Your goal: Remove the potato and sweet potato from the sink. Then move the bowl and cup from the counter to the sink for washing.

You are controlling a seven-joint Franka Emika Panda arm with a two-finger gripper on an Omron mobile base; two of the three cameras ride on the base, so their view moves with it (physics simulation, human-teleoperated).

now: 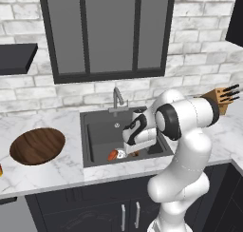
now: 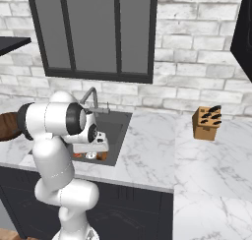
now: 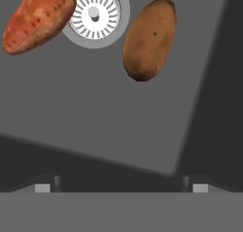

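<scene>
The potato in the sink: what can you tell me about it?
The potato is a small oval lump, dull brown with tiny dark specks and a rough-looking skin. It lies on its side on the dark grey floor of the sink, just beside the round silver drain, apart from the sweet potato. Nothing grips it.

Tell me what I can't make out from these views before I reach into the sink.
- Potato: in the left base view the arm's hand covers part of it.
- Sweet potato: upper end cut off by the hand view's top edge.
- Bowl: in the right base view, cut off by the left edge, with its right end behind the arm.
- Cup: a sliver at the left base view's edge.
</scene>
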